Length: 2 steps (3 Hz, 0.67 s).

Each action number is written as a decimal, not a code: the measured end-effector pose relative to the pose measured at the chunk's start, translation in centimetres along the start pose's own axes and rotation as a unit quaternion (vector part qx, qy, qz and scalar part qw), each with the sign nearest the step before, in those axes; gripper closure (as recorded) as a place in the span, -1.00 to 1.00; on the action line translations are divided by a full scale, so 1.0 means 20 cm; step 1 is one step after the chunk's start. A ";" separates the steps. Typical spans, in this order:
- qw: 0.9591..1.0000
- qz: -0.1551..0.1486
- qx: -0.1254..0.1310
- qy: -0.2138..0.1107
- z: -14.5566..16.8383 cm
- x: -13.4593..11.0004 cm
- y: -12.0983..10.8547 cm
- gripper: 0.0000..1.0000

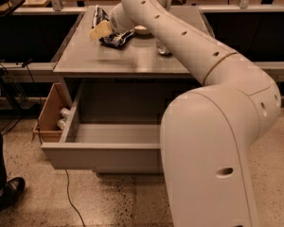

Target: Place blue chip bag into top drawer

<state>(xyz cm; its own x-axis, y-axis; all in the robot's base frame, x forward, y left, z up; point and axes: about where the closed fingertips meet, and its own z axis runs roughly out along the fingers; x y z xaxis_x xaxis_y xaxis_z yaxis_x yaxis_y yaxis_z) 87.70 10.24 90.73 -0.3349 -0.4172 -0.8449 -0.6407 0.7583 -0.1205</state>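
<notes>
From where I stand there is only one view, and it looks down at the grey bench (109,60) from the front. The blue chip bag (115,39) is lying on top of the bench, near the back, all crumpled. It is not in the drawer yet. The big white arm (213,126) comes from the right side and bends up and over the bench. Its pincer (101,30) is right at the bag, touching it or just above it. I cannot tell if the pincer is open or closed, and I cannot tell if it has the bag. The bag looks like it is resting on the bench and has not been lifted. The top drawer (100,156) is pulled out wide under the bench, and I see nothing in the part of it that shows. So that bit looks done: the drawer is ready. A small brown wooden box (48,113) sits just beside the drawer on the left, with some little pale things in it. That is not where the bag goes. I think what is left is most of the job: grab the bag, lift it, bring it forward and down over the open drawer, and let it go inside.
</notes>
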 end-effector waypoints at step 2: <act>0.999 0.013 0.027 -0.009 0.27 -0.02 0.06 -1.00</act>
<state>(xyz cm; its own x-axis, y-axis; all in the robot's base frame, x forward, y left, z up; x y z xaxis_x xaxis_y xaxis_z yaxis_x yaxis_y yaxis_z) 90.75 14.06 88.05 -0.3381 -0.3884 -0.8572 -0.5929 0.7953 -0.1264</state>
